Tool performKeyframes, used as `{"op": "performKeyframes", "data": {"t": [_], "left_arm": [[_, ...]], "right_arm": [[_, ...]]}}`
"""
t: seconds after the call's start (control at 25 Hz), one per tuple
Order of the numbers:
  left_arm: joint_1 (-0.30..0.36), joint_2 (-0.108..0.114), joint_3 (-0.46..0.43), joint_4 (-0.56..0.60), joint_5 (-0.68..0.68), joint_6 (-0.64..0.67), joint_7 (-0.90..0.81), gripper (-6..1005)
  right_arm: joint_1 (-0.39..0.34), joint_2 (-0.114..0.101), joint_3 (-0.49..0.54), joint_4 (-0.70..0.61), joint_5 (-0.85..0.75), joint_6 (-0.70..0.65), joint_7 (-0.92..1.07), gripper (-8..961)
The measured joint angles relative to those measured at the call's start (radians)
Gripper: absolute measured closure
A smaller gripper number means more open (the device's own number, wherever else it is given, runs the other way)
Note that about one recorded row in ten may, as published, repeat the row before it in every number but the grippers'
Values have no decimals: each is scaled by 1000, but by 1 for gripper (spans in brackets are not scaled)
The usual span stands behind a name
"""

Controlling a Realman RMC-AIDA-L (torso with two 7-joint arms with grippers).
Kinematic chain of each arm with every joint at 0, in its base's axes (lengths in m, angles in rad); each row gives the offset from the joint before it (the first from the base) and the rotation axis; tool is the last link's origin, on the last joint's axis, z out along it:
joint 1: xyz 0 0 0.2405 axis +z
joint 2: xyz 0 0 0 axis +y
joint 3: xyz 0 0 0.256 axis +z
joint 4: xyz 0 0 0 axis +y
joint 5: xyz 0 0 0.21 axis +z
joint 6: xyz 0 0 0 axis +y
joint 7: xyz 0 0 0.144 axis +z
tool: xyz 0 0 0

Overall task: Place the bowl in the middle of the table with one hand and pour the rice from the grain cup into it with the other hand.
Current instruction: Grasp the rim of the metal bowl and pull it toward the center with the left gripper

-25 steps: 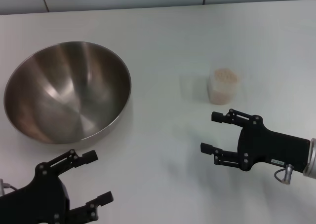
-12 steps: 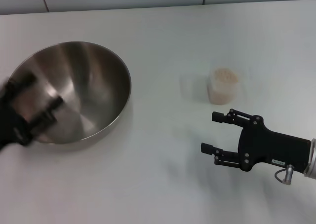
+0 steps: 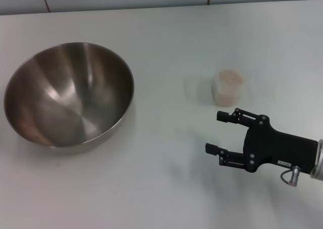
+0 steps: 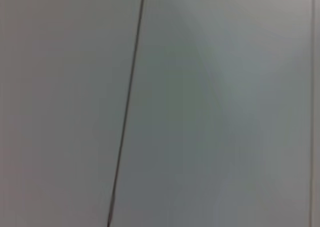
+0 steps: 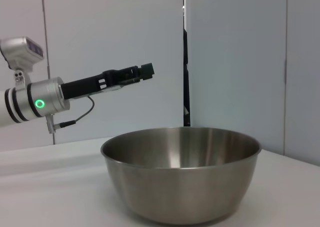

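Two hands, only the right idle: right hand (image 3: 218,133) hovers wide-open near the clear rice-filled grain cup (image 3: 228,88); left hand (image 5: 146,71) — spread unclear — moves raised above the steel bowl (image 3: 69,94).

Count: one bowl (image 3: 69,94), one grain cup (image 3: 228,88) holding one heap of rice (image 3: 229,78), one table (image 3: 166,42). Two grippers: right gripper (image 3: 217,132), left gripper (image 5: 145,72), probably seen side-on only.

Left gripper (image 5: 142,72) out of the head view; seen only side-on in the right wrist view, finger gap unreadable. Left wrist view: blurred wall only. Bowl (image 5: 182,172) whole within the frame.
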Motion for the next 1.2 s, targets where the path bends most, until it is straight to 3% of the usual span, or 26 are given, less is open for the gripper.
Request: {"op": "performKeyframes", "data": {"t": [0.36, 0.68, 0.72, 0.76, 0.88, 1.08, 1.2], "left_arm": [[-27, 0, -11, -13, 1, -65, -9, 268], [-77, 3, 29, 79, 10, -166, -250, 278], [-89, 2, 125, 164, 10, -226, -404, 280], [-90, 2, 138, 173, 10, -233, -419, 281], [-89, 2, 307, 293, 11, -318, -613, 285], [-51, 4, 553, 458, 18, -408, -808, 292], [-29, 5, 641, 548, 70, -443, -898, 296]], "right_arm": [[2, 0, 0, 0, 2, 0, -3, 170], [7, -1, 0, 0, 3, 1, -4, 170], [7, -1, 0, 0, 3, 2, -4, 170], [8, -1, 0, 0, 3, 3, -4, 170], [8, -1, 0, 0, 3, 6, -6, 171], [8, -1, 0, 0, 4, 8, -19, 171], [8, 0, 0, 0, 5, 9, -21, 171]]}}
